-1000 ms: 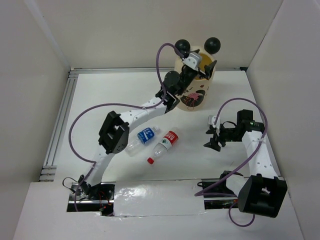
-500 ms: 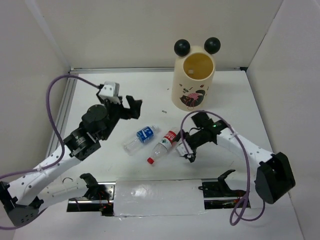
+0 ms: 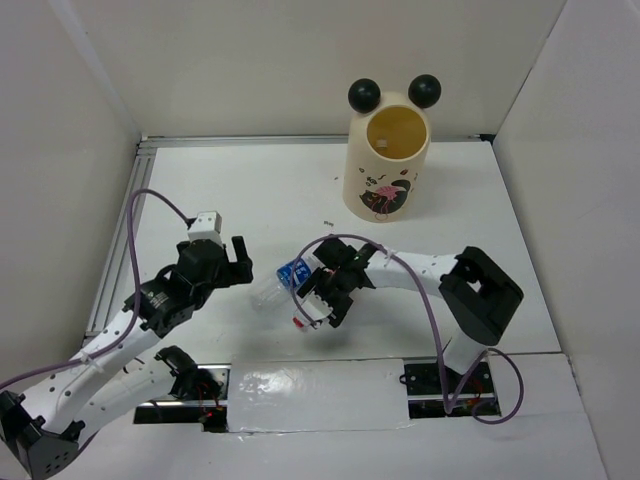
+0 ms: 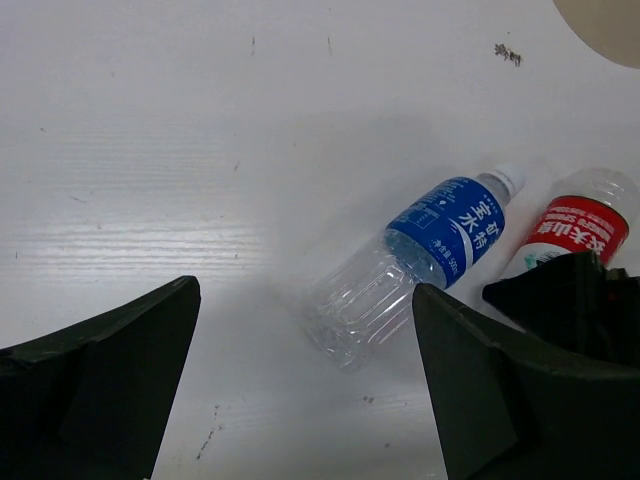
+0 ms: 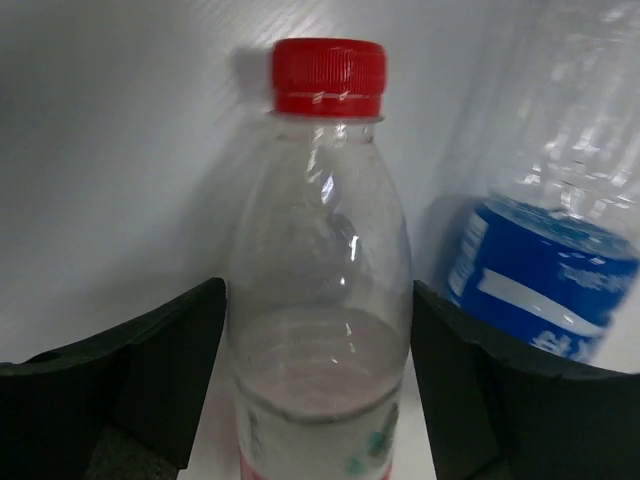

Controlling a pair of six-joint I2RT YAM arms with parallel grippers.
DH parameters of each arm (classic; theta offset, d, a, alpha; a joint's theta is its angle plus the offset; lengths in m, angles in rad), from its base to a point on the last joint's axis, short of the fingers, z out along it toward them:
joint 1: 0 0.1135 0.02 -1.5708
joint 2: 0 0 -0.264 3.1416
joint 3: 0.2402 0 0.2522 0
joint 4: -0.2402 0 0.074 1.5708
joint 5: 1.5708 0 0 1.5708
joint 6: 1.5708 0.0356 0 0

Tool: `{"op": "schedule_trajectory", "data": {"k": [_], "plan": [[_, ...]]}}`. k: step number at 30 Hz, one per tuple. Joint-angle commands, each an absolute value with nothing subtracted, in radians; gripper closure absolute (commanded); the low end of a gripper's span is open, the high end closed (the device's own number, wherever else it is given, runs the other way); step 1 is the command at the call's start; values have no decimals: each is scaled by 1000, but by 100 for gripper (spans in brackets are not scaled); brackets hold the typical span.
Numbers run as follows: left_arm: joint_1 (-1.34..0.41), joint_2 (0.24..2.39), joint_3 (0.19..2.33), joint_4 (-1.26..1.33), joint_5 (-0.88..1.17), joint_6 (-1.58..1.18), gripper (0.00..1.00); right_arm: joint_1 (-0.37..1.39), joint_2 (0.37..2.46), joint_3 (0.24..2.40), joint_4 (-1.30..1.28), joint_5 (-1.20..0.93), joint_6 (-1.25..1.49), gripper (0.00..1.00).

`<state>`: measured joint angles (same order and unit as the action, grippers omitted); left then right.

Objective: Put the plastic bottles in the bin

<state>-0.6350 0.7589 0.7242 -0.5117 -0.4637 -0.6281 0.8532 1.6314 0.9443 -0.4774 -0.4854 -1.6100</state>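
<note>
Right claw [image 5: 318, 335] straddles red-capped bottle [image 5: 320, 230], its base cut off.

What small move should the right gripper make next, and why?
Probably the right gripper should close on the red-capped bottle. In the right wrist view its open fingers stand close on either side of that bottle's body, so it seems well placed for a grasp. The blue-labelled bottle lies close beside one finger, so closing slowly seems wise.

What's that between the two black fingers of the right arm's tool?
The red-capped bottle, lying on the table; the right tool straddles it, seen in the right wrist view.
</note>
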Motion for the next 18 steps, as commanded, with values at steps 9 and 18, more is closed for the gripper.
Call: {"op": "schedule_trajectory", "data": {"k": [9,18], "plan": [[-557,865,661,-131,-32,-391,0,862,1605,986,-717,-471,-1557,72],[-548,1084,693,66,239,-200,0,599,1229,1239,-815,-819,-1306,76]]}}
